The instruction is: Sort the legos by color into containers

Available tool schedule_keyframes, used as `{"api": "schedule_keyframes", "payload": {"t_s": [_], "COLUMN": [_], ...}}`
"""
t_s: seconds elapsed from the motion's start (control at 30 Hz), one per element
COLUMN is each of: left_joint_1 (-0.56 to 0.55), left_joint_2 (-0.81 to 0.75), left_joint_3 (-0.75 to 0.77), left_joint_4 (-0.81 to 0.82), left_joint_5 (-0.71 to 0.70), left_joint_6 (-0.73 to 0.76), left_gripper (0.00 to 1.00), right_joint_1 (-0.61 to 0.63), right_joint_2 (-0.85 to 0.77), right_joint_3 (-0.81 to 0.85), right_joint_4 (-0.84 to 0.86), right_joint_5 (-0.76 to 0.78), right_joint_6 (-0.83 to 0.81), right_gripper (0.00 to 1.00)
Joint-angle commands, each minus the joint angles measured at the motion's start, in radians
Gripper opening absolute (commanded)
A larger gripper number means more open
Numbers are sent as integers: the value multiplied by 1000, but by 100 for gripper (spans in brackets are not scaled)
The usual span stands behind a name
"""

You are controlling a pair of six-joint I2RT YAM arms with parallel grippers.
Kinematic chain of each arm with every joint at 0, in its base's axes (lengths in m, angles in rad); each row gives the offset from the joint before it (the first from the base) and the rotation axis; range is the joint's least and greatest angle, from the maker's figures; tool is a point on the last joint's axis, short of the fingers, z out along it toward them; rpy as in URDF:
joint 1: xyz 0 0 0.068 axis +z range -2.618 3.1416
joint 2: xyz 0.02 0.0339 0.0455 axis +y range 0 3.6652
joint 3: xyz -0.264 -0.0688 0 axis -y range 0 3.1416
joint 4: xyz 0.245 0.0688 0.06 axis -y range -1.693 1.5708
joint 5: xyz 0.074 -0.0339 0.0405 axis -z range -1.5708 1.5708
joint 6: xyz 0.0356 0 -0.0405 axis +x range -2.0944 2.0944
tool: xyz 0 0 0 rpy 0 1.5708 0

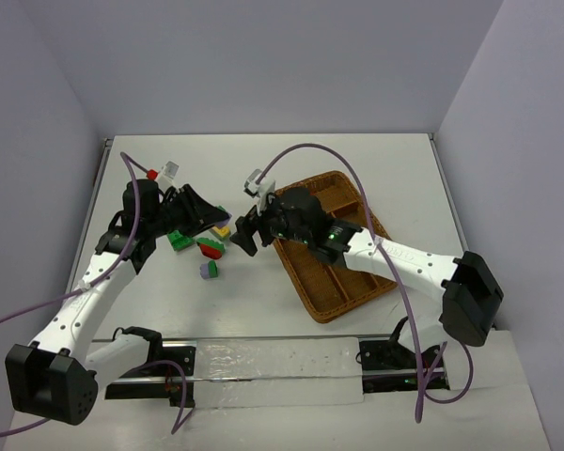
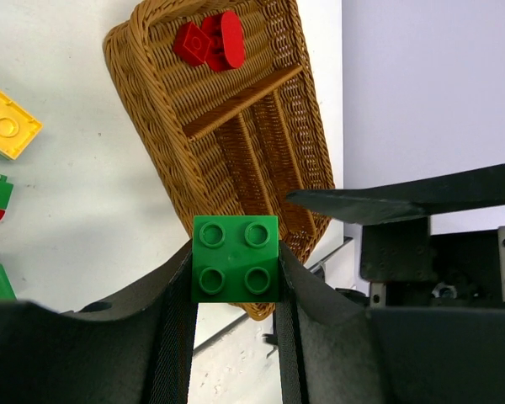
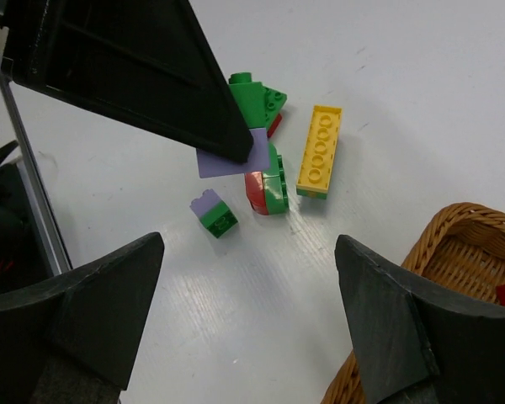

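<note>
A green lego (image 2: 236, 273) with its studs facing the wrist camera is pinched in my left gripper (image 2: 236, 251), which hangs above the table left of the wicker tray (image 2: 261, 143). Two red legos (image 2: 210, 42) lie in the tray's crosswise section. In the top view the left gripper (image 1: 210, 216) sits over the loose legos (image 1: 210, 246). My right gripper (image 3: 248, 265) is open and empty, above bare table beside the tray's corner (image 3: 454, 252). Ahead of it lie a purple-on-green lego (image 3: 213, 212), a red-and-green clump (image 3: 267, 181) and a long yellow lego (image 3: 319, 151).
A pale purple face (image 3: 223, 156) shows under the left gripper's finger (image 3: 151, 76). Another green lego (image 3: 257, 99) lies behind it. The small red and white item (image 1: 163, 172) at the back left is part of the left arm. The walls close in on three sides.
</note>
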Motion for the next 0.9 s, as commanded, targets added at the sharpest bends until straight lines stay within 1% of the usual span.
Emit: {"api": "schedule_keyframes", "payload": {"t_s": [0.0, 0.13, 0.4, 0.47, 0.57, 0.67, 0.7, 0.73, 0.8, 0.83, 0.87], "left_joint_1": [6, 6, 6, 6, 6, 6, 6, 5, 6, 6, 6], "left_joint_2": [4, -7, -18, -19, -21, -27, -27, -32, -34, -36, -36], "left_joint_3": [55, 50, 50, 47, 50, 52, 52, 52, 53, 57, 57], "left_joint_4": [-3, 3, 0, 4, -2, -6, -5, -5, -6, -19, -25], "left_joint_5": [20, 23, 25, 27, 29, 29, 29, 27, 22, 5, -2], "left_joint_6": [-6, -11, -10, -12, -9, -8, -8, -5, -5, 0, 3], "left_gripper": [0, 0, 0, 0, 0, 0, 0, 0, 0, 1, 3], "right_joint_1": [29, 32, 34, 34, 34, 34, 34, 35, 34, 35, 34], "right_joint_2": [36, 80, 161, 174, 189, 198, 198, 198, 193, 191, 190], "right_joint_3": [75, 101, 182, 189, 199, 201, 199, 196, 185, 180, 180], "right_joint_4": [27, 62, 68, 76, 85, 89, 89, 92, 101, 102, 102], "right_joint_5": [40, 57, 9, 2, -4, -14, -17, -18, -17, -18, -20], "right_joint_6": [-46, -36, 12, 24, 38, 44, 45, 46, 51, 59, 62], "right_gripper": [88, 81, 74, 70, 61, 46, 39, 28, 14, 2, 0]}}
